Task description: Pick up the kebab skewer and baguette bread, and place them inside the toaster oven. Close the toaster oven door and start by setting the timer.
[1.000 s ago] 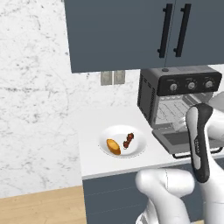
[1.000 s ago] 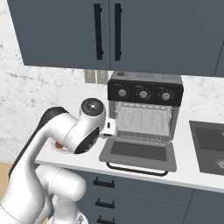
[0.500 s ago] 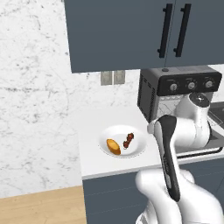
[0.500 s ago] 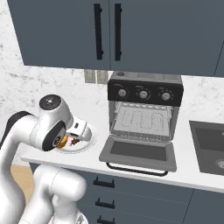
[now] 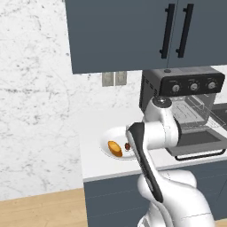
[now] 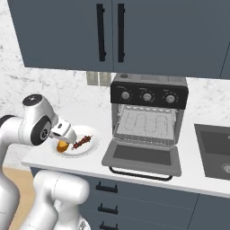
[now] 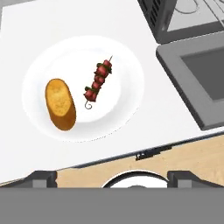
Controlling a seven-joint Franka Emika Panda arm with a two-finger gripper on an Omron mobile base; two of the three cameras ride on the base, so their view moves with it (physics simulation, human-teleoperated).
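Note:
The kebab skewer point(image 7: 98, 81) and the golden baguette bread point(image 7: 60, 104) lie side by side on a white plate point(image 7: 127, 48), apart from each other. My gripper point(image 7: 113, 177) hovers over the plate's near edge, open, its fingertips point(image 7: 41, 177) spread wide with nothing between them. From the right base view, the gripper point(image 6: 66, 138) hangs just above the baguette bread point(image 6: 62, 146), with the kebab skewer point(image 6: 82, 143) to its right. The toaster oven point(image 6: 148, 92) stands to the right with its door point(image 6: 143, 157) dropped flat and the wire rack showing. My arm partly covers the kebab skewer point(image 5: 127, 146).
The counter's front edge point(image 7: 144, 153) runs just below the plate. A sink point(image 6: 215, 148) lies right of the oven. Dark upper cabinets point(image 6: 112, 31) hang above, and wall outlets point(image 5: 114, 78) sit behind the plate.
The arm has swung left from in front of the oven to above the plate. The gripper has stayed open; the food and the oven door have not moved.

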